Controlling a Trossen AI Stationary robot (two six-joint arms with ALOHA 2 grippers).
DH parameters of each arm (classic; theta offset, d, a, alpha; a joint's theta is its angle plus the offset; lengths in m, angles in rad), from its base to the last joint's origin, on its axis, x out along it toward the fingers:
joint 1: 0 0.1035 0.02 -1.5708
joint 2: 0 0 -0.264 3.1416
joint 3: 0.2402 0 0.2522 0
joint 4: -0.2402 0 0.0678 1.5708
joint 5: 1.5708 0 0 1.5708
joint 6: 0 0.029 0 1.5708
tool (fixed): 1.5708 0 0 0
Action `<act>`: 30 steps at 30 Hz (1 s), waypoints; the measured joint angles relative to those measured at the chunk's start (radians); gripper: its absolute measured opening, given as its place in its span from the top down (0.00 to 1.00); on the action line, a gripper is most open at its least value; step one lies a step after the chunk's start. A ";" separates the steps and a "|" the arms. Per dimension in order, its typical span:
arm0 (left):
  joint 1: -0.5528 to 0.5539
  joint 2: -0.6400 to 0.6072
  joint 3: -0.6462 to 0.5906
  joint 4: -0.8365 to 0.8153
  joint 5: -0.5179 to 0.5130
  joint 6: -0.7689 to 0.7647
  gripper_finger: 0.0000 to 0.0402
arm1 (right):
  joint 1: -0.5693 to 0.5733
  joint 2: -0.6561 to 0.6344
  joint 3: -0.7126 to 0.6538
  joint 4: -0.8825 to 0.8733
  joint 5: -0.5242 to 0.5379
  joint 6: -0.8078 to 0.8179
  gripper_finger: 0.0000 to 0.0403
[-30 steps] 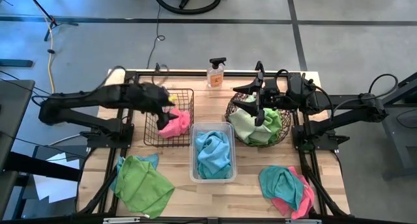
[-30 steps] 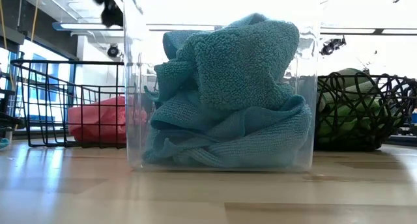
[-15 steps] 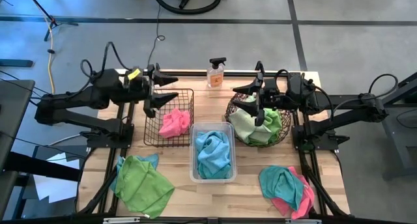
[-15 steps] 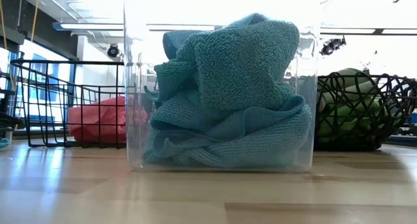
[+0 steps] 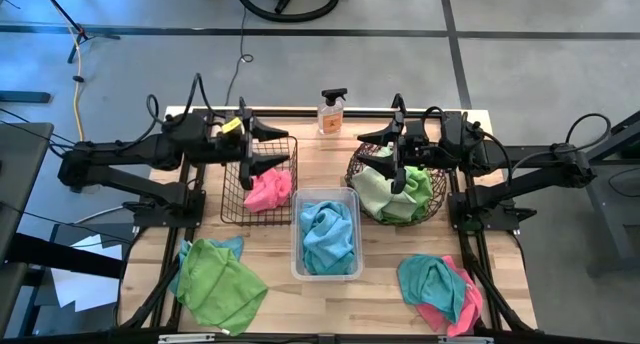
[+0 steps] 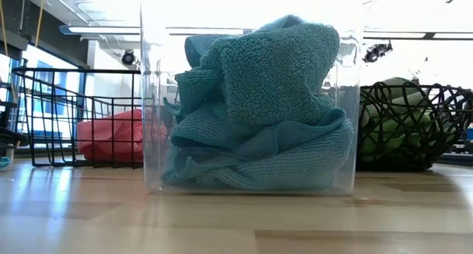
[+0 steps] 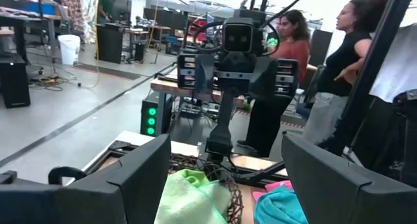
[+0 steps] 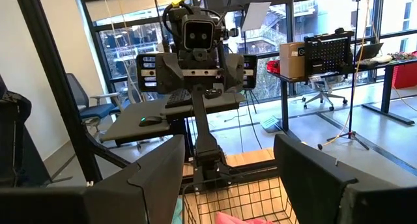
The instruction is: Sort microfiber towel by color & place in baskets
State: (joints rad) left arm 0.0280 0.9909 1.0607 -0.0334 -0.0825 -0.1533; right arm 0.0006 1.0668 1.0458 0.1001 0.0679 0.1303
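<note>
A: From above, what does each end effector do?
B: The left end effector point(image 5: 268, 150) hovers over the black wire basket point(image 5: 232, 199), fingers spread wide and empty; a pink towel point(image 5: 266, 190) lies in the basket. The right end effector point(image 5: 385, 156) hangs over the round woven basket point(image 5: 437, 198), also wide apart and empty, above green towels point(image 5: 384, 192).

A: And the rest of the tabletop point(image 5: 380, 264)?
B: The clear tub point(image 5: 296, 265) between the baskets holds teal towels point(image 5: 327, 234). A green towel point(image 5: 222, 283) lies near the front left corner; a teal-and-pink pile point(image 5: 440, 290) lies front right. A spray bottle point(image 5: 332, 113) stands at the far edge.

A: The low view?
B: The tub fills the centre, with the wire basket on one side and the woven basket on the other.

A: The wrist views?
B: Each shows its own two fingers well separated, the opposite arm facing it; people point(image 7: 287, 61) stand in the room behind in the left one only.
</note>
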 joint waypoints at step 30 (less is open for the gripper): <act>-0.011 -0.109 -0.199 0.116 -0.008 -0.079 0.31 | 0.000 0.000 0.000 -0.015 -0.107 0.212 0.41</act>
State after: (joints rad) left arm 0.0170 0.8824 0.8619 0.0821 -0.0910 -0.2325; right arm 0.0010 1.0668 1.0454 0.0856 -0.0394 0.3425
